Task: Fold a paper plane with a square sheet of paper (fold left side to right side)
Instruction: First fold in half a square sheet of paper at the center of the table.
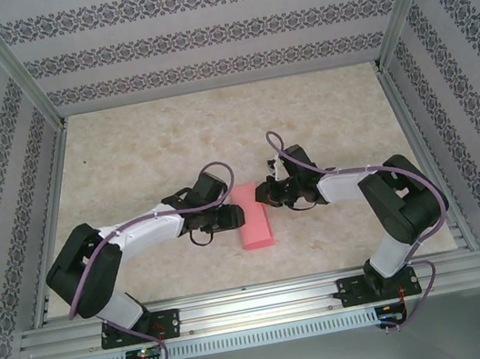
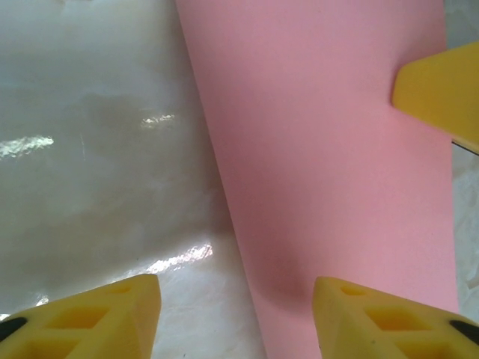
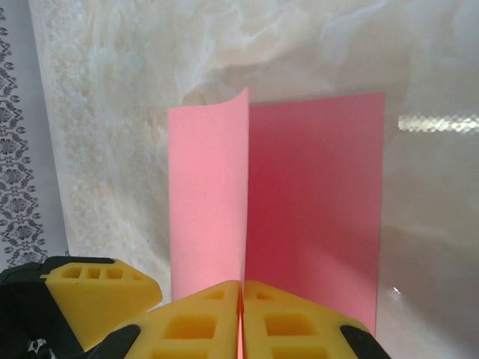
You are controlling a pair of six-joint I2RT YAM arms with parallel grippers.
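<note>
Marbled table [image 1: 123, 144] held the square sheet of paper [image 1: 254, 221], right gripper [image 3: 241, 293] pinched its raised flap, left gripper [image 2: 236, 299] hovered above, jaws spread.

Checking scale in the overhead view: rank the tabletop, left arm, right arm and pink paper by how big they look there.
1. tabletop, clearly largest.
2. left arm and right arm: they look alike, so I leave them unranked.
3. pink paper, smallest.
</note>
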